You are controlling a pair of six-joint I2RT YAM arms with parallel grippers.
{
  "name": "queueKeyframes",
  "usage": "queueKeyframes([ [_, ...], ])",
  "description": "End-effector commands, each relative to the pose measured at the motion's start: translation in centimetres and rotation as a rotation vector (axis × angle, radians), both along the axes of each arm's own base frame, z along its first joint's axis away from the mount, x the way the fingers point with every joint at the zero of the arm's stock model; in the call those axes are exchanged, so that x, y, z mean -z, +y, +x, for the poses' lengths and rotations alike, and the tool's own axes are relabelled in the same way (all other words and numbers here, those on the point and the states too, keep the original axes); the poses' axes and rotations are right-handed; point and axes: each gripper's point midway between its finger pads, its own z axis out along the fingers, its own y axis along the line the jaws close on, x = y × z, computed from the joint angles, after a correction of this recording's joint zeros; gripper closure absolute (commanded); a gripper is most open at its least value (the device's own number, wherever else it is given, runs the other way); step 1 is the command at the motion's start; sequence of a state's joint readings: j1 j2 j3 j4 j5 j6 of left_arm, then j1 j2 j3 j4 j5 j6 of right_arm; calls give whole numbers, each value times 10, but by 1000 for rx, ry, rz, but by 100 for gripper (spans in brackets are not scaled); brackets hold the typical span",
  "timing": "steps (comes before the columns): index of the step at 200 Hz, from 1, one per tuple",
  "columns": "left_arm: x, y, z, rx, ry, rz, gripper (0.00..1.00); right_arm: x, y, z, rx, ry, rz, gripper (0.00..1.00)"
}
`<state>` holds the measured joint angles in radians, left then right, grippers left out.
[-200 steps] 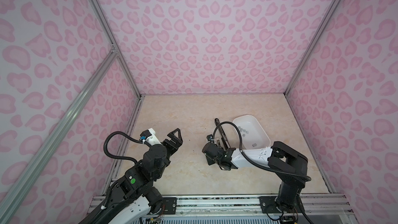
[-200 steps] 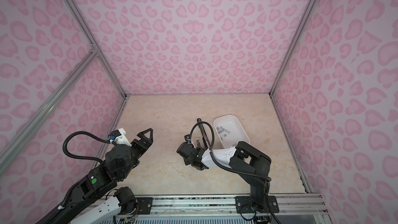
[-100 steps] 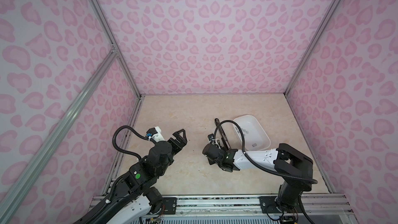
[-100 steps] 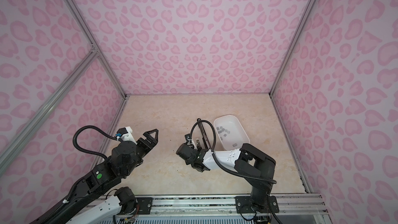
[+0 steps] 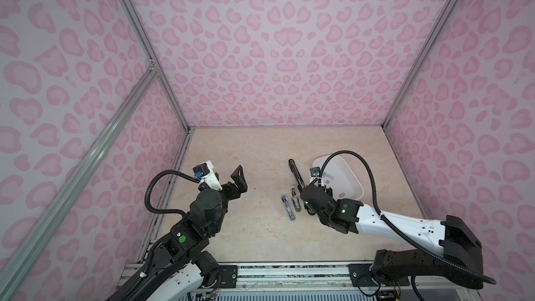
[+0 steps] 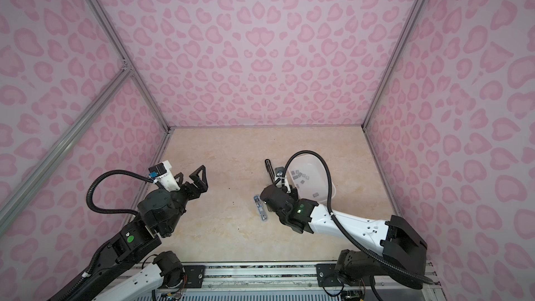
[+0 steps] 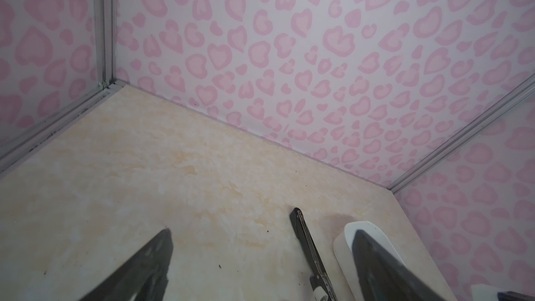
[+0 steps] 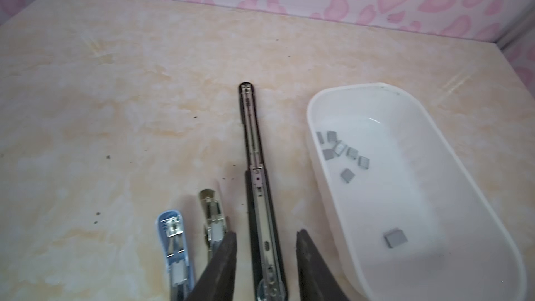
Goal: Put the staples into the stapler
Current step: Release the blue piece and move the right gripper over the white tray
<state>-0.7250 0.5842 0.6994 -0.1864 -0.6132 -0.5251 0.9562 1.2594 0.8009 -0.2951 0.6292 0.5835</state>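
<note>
Right gripper (image 8: 266,233) withdrawn, 2 small staplers (image 8: 173,241) beside black stapler (image 8: 252,140)

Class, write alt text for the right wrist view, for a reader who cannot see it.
An opened black stapler lies well below the fingers of the partly open right pincer. Beside it: a white tub of grey staples, a blue stapler and a silver one.

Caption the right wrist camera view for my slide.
Right gripper partly open high above the unfolded black stapler, blue mini stapler and clear mini stapler alongside, grey staples in the white tray.
</note>
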Motion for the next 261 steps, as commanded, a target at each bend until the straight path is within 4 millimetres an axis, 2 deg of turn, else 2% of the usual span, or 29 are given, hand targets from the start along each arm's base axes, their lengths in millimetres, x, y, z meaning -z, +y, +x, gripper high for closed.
queueKeyframes([
  [1,3,-25,-4,176,-62,99,3,35,-59,-2,94,135,-58,65],
  [16,19,-41,-7,278,-56,135,3,53,-85,1,147,189,-23,66],
  [42,12,-48,-12,329,-105,146,3,72,-111,8,220,241,5,65],
  [57,12,-49,-13,339,-117,168,3,82,-118,13,240,266,6,65],
  [88,15,-36,-9,266,-84,201,3,111,-126,13,261,401,-45,69],
  [103,14,-37,-11,277,-93,196,3,120,-122,13,243,445,-54,72],
  [132,11,-35,-14,278,-101,186,3,119,-109,7,206,465,-56,74],
  [179,9,-25,-19,246,-119,165,3,118,-91,-19,148,485,-63,74],
  [221,7,-23,-24,258,-131,145,3,120,-65,-41,69,477,-5,73],
  [261,7,-24,-27,268,-130,137,3,124,-50,-55,27,472,9,73],
])
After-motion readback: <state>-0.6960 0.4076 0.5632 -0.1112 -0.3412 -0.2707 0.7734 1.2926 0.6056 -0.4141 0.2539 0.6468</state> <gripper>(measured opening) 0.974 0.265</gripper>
